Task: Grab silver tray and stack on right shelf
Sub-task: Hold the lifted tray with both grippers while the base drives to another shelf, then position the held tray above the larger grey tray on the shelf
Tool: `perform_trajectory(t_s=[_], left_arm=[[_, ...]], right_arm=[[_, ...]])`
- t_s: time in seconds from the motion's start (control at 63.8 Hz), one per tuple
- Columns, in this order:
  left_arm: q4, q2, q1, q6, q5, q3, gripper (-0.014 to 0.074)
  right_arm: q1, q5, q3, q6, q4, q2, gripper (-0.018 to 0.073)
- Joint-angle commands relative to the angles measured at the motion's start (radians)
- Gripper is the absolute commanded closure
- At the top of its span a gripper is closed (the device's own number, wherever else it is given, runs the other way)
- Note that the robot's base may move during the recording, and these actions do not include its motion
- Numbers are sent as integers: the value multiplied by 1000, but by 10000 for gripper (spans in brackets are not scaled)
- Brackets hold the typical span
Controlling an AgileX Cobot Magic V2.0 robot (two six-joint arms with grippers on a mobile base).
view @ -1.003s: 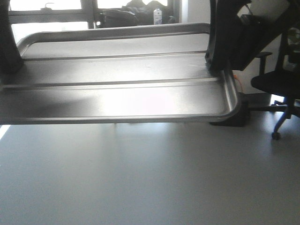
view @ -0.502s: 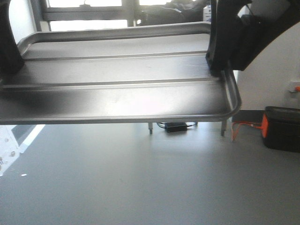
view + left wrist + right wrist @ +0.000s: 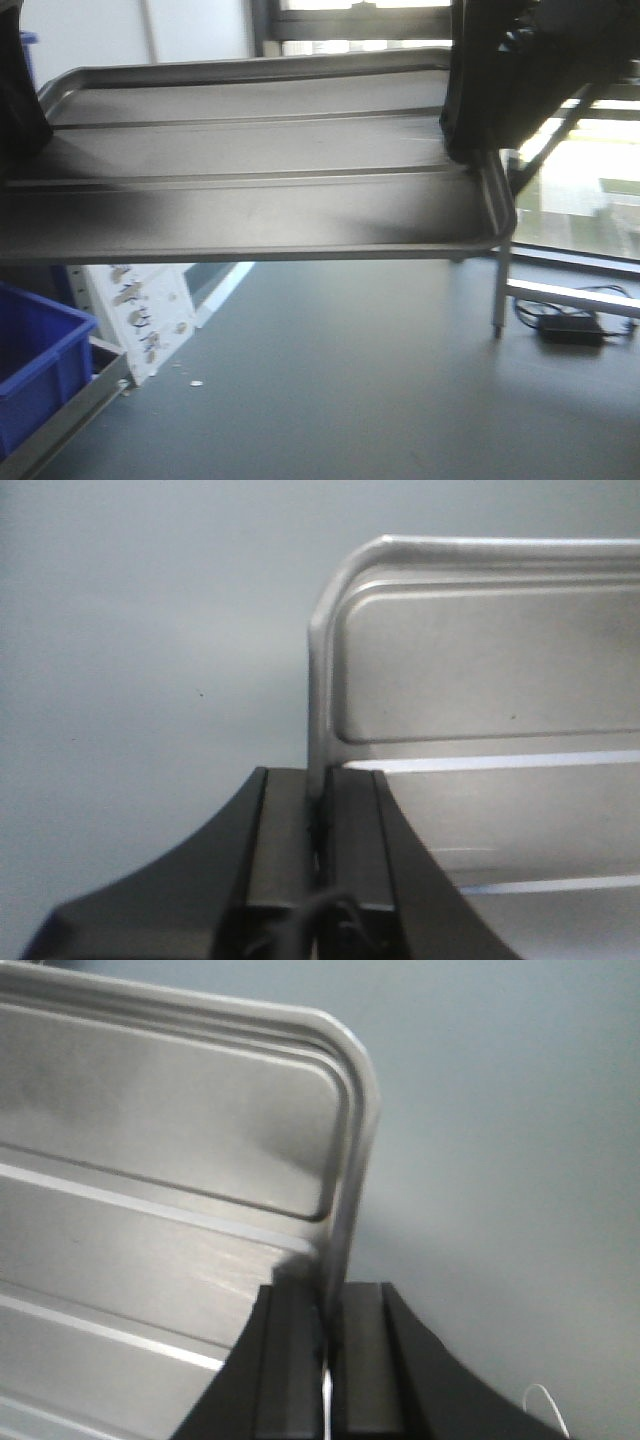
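One tray (image 3: 260, 190), two tools (image 3: 318, 780) (image 3: 328, 1295), one crate (image 3: 40, 350) (blue)

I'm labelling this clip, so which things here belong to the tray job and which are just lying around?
In the job: tray; left gripper and right gripper, each clamped on a tray rim.
Lying about: blue bin; white board; power adapter on the floor.

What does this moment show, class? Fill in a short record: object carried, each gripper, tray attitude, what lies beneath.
Object carried: silver tray, ribbed base facing up
Left gripper: shut on the tray's left rim
Right gripper: shut on the tray's right rim
Tray attitude: roughly level, held clear of the floor
Beneath, lower left: blue bin
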Motion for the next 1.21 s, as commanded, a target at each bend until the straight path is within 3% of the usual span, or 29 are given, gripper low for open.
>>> perform_trajectory(t_s=[0.0,1.191], left_arm=[[9,-27,-7,11,-20,-34,690],[3,-27,-7,11,-20,-34,691]], right_arm=[[5,-36,-38,-22,-41,-33,503],[5,-20,-38,-22,-41,-33,503]])
